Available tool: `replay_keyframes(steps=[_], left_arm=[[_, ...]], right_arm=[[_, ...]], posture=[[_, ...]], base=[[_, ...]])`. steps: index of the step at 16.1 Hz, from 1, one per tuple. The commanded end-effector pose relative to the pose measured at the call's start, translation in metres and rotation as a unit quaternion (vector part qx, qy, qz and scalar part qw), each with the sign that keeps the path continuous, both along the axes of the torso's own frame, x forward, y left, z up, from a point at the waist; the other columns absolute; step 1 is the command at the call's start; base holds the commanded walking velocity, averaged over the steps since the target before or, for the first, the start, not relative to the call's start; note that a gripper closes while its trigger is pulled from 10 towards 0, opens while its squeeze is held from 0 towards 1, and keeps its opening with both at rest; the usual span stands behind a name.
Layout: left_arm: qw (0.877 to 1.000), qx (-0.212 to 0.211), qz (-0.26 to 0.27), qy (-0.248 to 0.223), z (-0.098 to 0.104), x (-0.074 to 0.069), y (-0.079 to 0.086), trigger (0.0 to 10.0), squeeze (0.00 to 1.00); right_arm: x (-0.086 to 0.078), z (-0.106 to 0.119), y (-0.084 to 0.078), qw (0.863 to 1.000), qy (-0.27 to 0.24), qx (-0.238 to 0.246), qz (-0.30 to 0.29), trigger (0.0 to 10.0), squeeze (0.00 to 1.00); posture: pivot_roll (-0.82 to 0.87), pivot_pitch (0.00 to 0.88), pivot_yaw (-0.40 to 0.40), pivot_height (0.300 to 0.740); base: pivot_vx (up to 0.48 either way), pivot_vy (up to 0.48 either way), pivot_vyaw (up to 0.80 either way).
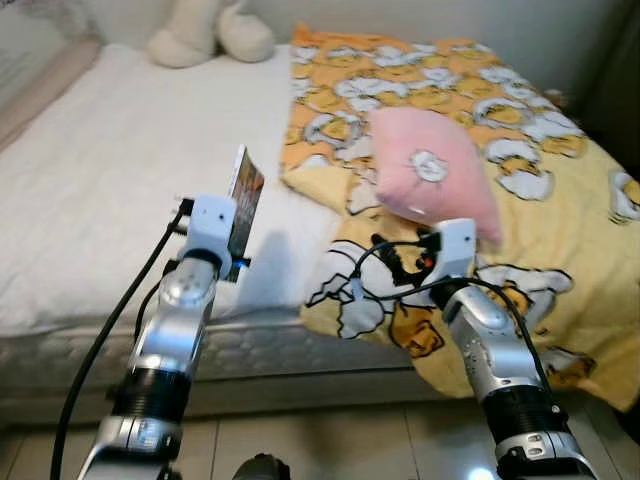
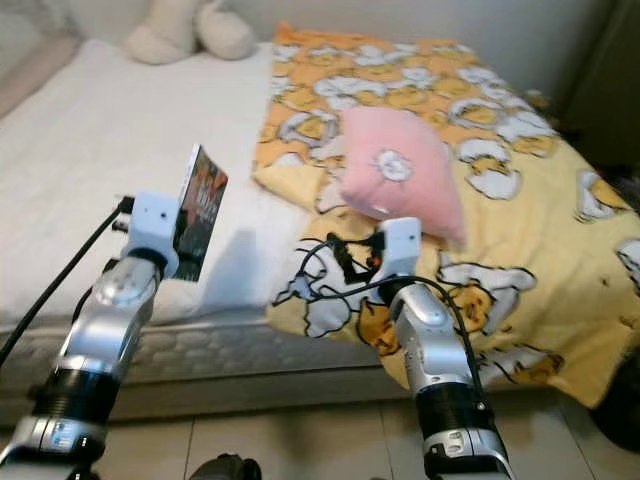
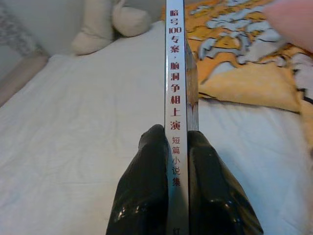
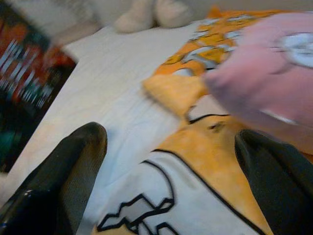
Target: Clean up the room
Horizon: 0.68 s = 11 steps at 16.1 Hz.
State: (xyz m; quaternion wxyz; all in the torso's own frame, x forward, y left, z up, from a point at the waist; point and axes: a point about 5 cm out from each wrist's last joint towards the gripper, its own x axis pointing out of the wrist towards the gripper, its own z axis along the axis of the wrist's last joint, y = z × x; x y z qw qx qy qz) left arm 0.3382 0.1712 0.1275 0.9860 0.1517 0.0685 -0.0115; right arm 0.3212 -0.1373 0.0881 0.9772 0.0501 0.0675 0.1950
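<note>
Two black fingers of the left gripper pinch a thin book by its spine (red Chinese lettering runs down it), holding it upright above the white mattress. Over the yellow patterned blanket, the right gripper hangs with its fingers spread wide, near the pink pillow. A cream plush toy sits at the bed's far end.

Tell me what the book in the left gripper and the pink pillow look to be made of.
Book: paper with a glossy cover, judging by the sheen on the printed spine; the left gripper clamps it upright. Pink pillow: soft stuffed fabric, matte and puffed, probably plush. It lies on the yellow blanket.
</note>
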Motion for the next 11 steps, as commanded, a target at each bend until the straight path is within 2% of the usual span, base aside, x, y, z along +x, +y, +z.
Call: replay_keyframes(steps=[1,4,7,11], left_arm=[[1.0,-0.004,0.012,-0.028,0.013,0.006,0.003,10.0,0.0],[0.999,-0.011,0.024,-0.027,0.012,0.008,0.006,10.0,0.0],[0.999,-0.017,0.021,-0.025,0.009,0.009,0.008,10.0,0.0],[0.999,-0.005,0.012,-0.039,0.018,0.016,0.024,10.0,0.0]], right_arm=[[0.001,-0.001,0.004,1.0,0.009,-0.014,0.003,10.0,0.0],[0.001,-0.001,0.006,1.0,0.003,0.001,-0.007,10.0,0.0],[0.0,-0.001,0.007,1.0,-0.002,0.0,-0.016,10.0,0.0],[0.0,0.0,0.005,0.999,-0.014,-0.016,-0.034,10.0,0.0]], posture=[[-0.1,0.0,0.027,0.74],[-0.1,0.0,0.025,0.74],[-0.1,0.0,0.028,0.74],[-0.1,0.0,0.032,0.74]], base=[[0.0,0.48,0.0],[0.0,0.48,0.0],[0.0,0.48,0.5],[0.0,0.48,0.34]])
